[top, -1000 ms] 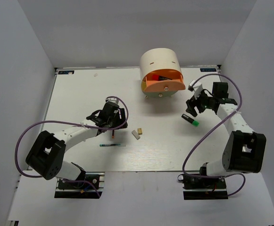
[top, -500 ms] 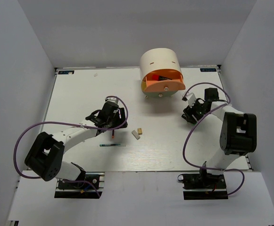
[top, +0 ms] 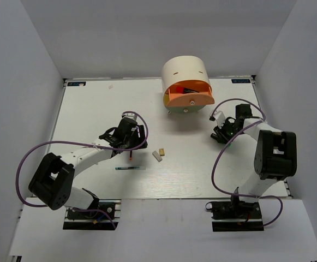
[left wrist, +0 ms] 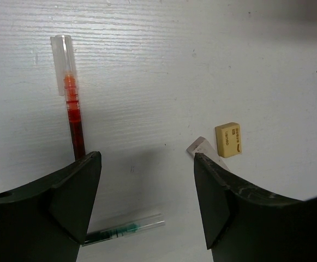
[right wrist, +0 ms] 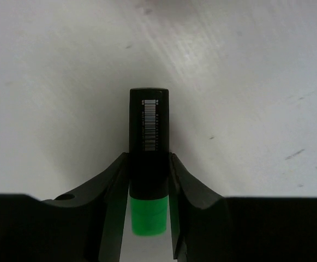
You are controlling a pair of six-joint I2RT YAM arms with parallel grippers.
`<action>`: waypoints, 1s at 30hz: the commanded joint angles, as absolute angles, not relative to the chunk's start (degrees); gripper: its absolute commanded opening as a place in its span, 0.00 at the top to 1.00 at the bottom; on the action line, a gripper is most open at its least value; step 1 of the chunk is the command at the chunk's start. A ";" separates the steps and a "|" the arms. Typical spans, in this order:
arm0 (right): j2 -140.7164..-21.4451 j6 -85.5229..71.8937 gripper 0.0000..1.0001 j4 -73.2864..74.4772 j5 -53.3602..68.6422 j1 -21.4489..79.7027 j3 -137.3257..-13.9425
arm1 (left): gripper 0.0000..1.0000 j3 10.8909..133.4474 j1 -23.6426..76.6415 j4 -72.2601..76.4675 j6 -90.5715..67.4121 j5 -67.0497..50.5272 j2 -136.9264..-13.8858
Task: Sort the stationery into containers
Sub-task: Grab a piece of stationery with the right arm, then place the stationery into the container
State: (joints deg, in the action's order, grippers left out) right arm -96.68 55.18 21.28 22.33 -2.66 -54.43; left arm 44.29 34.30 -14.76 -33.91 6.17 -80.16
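- The right gripper [right wrist: 149,164] pinches the black highlighter [right wrist: 149,123] across its barrel, just above the green cap [right wrist: 148,215]. Most of the barrel juts past the fingertips toward the top of the wrist frame. With so much length ahead of the grip, a knock on the free end could twist it or pull it loose.
- In the overhead view this gripper [top: 223,132] sits right of centre, below and to the right of the open orange drawer [top: 190,98] of the cream organizer [top: 184,71]. The drawer already holds other items, so a highlighter released crosswise may end up lying over the front wall and roll back onto the table [top: 93,109].
- The left gripper [left wrist: 146,164] is spread wide and holds nothing, low over the table at centre left of the overhead frame.
- The red pen [left wrist: 71,103] runs down the left of the wrist frame to the left finger. Closing from here would likely catch only its end, or miss it and flick it away.
- The white eraser [left wrist: 202,148] lies right by the other finger, with the tan eraser [left wrist: 228,140] just beside it. A sideways correction could shove both.
- The green pen [left wrist: 123,231] lies at the bottom of the frame, partly under the left finger. Pressing down could pin it or set it rolling.
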 commanded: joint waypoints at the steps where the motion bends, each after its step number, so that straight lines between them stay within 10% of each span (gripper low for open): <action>1: -92.30 61.42 0.86 31.01 29.25 -2.90 -54.14 | 0.21 45.00 34.19 -14.77 -34.01 6.33 -79.54; 7: -81.13 84.33 0.87 54.21 47.34 -2.73 -63.33 | 0.21 45.00 34.19 -14.24 -34.01 6.33 -80.59; 14: -82.35 75.43 0.88 57.49 65.20 -2.37 -80.13 | 0.21 45.00 34.19 -14.24 -34.01 6.33 -81.12; 20: -78.06 34.83 0.87 8.77 66.54 -0.53 -76.57 | 0.21 45.00 34.19 -13.71 -34.01 6.33 -80.60; 30: -88.67 17.31 0.86 -16.78 61.97 6.41 -83.75 | 0.21 43.86 34.19 -14.24 -34.01 6.86 -78.57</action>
